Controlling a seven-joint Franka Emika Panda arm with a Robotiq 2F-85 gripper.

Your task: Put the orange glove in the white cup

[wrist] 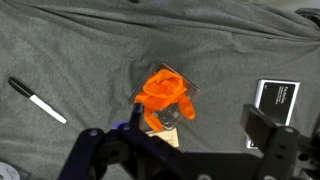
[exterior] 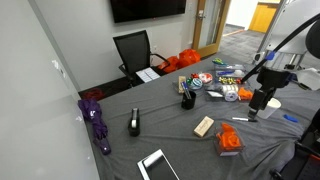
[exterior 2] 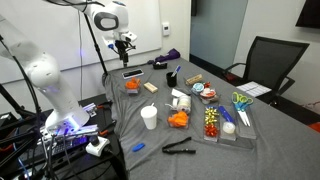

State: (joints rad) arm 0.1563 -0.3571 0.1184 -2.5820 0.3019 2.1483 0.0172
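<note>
My hand [wrist: 178, 140] hangs above the grey-clothed bench [wrist: 80, 50], its two fingers spread wide apart and gripping nothing. In the wrist view, the orange glove [wrist: 165, 92] lies crumpled in a clear plastic box just beyond my fingers. A black marker [wrist: 37, 100] lies well off to one side of it, and a flat black card-like item [wrist: 275, 97] lies to the other. In an exterior view, the glove [exterior 2: 179, 120] rests in its box on the bench apart from the white cup [exterior 2: 149, 117], which stands upright. My hand [exterior 2: 124, 45] is raised high over the bench, well apart from both.
</note>
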